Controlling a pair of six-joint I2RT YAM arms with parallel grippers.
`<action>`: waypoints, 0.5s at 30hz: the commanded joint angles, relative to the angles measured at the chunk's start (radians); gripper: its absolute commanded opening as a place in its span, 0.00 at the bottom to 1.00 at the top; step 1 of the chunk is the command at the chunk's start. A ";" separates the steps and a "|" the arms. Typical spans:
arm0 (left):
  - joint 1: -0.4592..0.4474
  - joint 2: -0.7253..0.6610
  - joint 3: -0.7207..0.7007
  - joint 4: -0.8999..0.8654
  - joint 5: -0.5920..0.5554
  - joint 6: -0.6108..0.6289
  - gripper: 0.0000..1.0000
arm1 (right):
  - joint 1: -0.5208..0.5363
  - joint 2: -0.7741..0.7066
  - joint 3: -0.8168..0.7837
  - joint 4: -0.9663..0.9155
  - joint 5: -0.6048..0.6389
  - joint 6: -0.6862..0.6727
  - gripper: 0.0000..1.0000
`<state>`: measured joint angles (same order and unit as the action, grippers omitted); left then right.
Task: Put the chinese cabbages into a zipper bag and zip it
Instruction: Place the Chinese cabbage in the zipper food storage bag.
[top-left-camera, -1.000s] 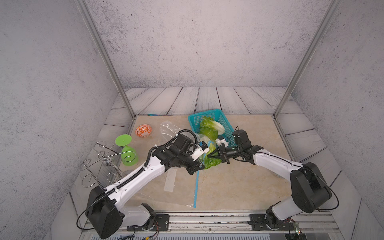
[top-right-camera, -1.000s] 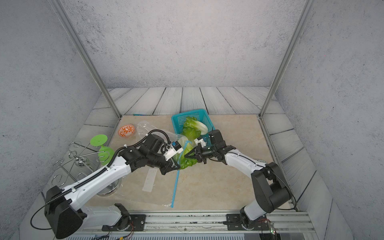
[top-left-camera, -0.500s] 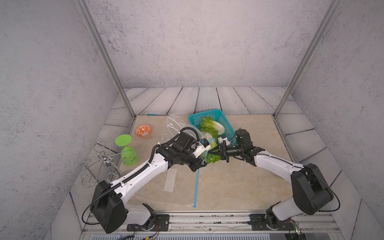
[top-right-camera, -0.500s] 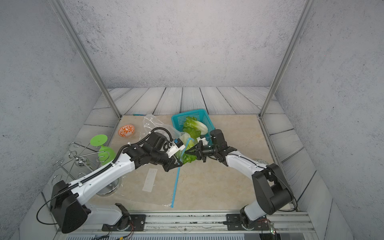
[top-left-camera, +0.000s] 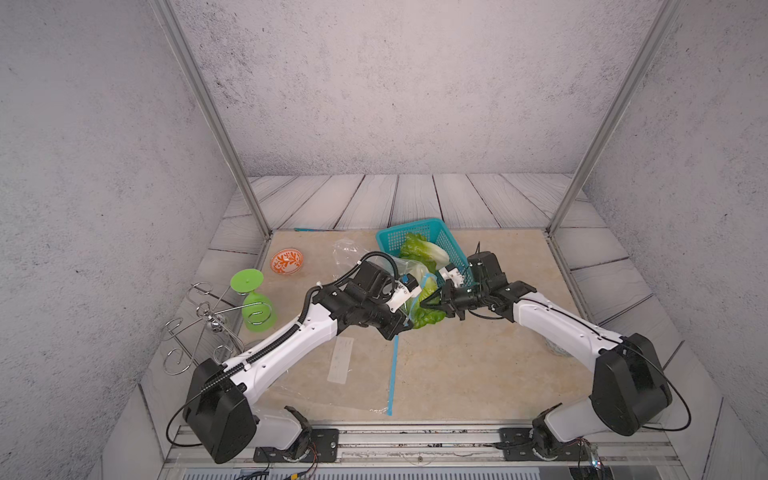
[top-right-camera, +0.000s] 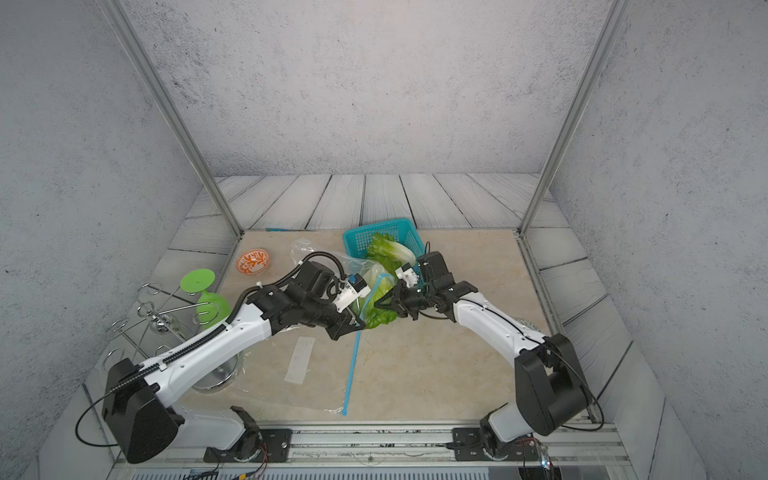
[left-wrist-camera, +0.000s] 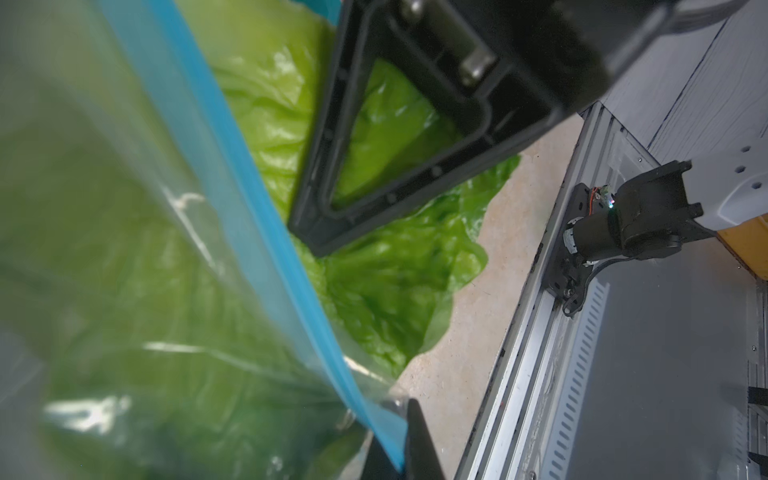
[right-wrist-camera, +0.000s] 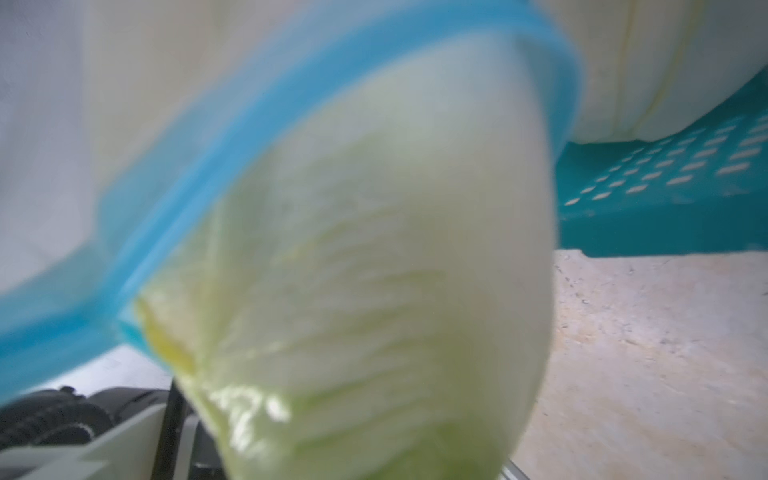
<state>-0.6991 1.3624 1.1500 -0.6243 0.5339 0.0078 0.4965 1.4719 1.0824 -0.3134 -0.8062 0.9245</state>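
The left gripper (top-left-camera: 400, 328) is pressed together on the blue zip strip of the clear plastic zipper bag (top-left-camera: 361, 386). It pinches one lip of the mouth and holds it up off the table. In the left wrist view the strip runs down into its fingertips (left-wrist-camera: 417, 436). Facing it and almost touching, the right gripper (top-left-camera: 426, 305) is clamped narrowly on a chinese cabbage (top-left-camera: 428, 319) with a pale ribbed base and crinkled green leaves. The leafy end hangs outside the bag below the fingers. The right wrist view shows that cabbage blurred and filling the frame, with the blue strip curving around its pale end at the bag mouth. How far in it sits cannot be told.

From the left gripper the rest of the bag trails away to the far left, and nearer the arm bases another bag lies flat on the beige stone-patterned tabletop (top-left-camera: 478, 365).

Just beyond both grippers stands a teal perforated plastic basket (top-left-camera: 390, 237) with a second cabbage (top-left-camera: 424, 249) lying in it. Out to the left gripper's left a green plastic goblet (top-left-camera: 254, 305) is upside down at a chrome wire rack (top-left-camera: 199, 328). A small orange-and-white patterned bowl (top-left-camera: 286, 262) sits farther off.

Behind the table are grey plank flooring (top-left-camera: 374, 199), two slanting aluminium posts (top-left-camera: 208, 116) and rough grey walls (top-left-camera: 395, 83).
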 joint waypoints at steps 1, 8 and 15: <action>0.021 0.011 0.038 -0.074 -0.044 0.023 0.00 | 0.011 -0.031 0.050 -0.260 0.080 -0.295 0.00; 0.046 -0.010 0.046 -0.033 -0.055 -0.002 0.00 | 0.043 -0.005 0.075 -0.488 0.111 -0.502 0.00; 0.007 0.012 0.032 0.025 0.066 -0.014 0.00 | 0.048 0.062 0.100 -0.336 -0.095 -0.340 0.00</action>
<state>-0.6724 1.3624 1.1652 -0.6174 0.5449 -0.0097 0.5430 1.4899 1.1419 -0.7033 -0.7944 0.5446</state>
